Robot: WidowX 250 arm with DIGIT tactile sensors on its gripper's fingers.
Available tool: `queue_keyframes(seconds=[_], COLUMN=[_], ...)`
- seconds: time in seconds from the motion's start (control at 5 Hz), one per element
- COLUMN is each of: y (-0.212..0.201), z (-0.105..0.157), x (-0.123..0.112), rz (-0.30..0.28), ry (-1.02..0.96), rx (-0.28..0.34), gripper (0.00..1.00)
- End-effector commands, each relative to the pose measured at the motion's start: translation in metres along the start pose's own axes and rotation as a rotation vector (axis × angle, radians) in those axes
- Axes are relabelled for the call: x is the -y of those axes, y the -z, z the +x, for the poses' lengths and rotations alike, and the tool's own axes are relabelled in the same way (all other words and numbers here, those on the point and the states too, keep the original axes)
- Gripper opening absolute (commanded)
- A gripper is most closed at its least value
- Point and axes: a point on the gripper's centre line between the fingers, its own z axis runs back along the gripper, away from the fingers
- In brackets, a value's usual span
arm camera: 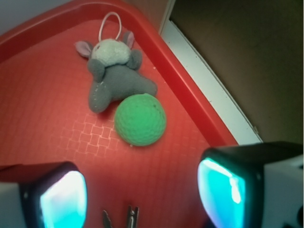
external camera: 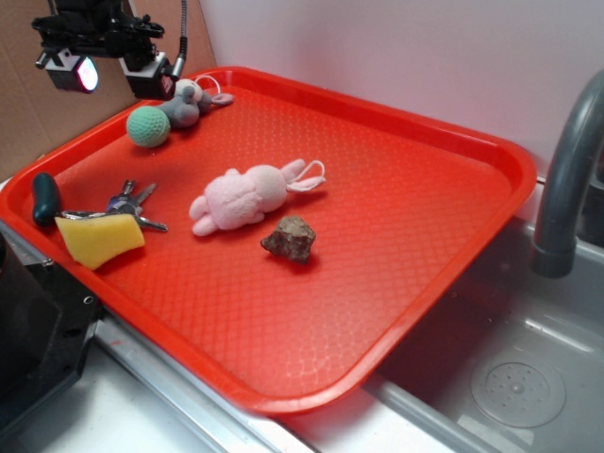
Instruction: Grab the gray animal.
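A: What is shown in the exterior view?

B: The gray animal (external camera: 186,102) is seen lying at the far left corner of the red tray (external camera: 406,236), touching the green ball (external camera: 148,125). The end effector (external camera: 113,57) is held above that corner, clear of the toy (whether it is spread or clenched cannot be told here). The pink bunny (external camera: 245,196) is left mid-tray.

A: And the wrist view?

B: The gray animal (arm camera: 114,73) is seen whole beside the green ball (arm camera: 140,119), its white loop (arm camera: 107,23) toward the rim. Nothing is gripped; the lit finger pads (arm camera: 61,199) are seen wide apart, so the end effector is judged released.

A: Progress?

B: Only the approach is judged done; descent, closing and lifting are left.
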Motion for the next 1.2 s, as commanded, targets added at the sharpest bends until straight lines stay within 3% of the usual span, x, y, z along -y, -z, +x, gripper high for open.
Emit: queue_keyframes(seconds=[0.0, 0.2, 0.4, 0.6, 1.0], y=[-0.008, 0.021, 0.028, 0.049, 0.083], z=[0.005, 0.032, 0.048, 0.067, 0.086], x=[-0.006, -0.001, 0.003, 0.005, 0.001], rz=[0.001, -0.04, -0.104, -0.118, -0.121], ry=[0.0, 0.028, 0.045, 0.084, 0.07], rx=[0.029, 0.061, 0.139, 0.146, 0.083], gripper=[1.0, 1.0, 1.0, 1.0, 1.0])
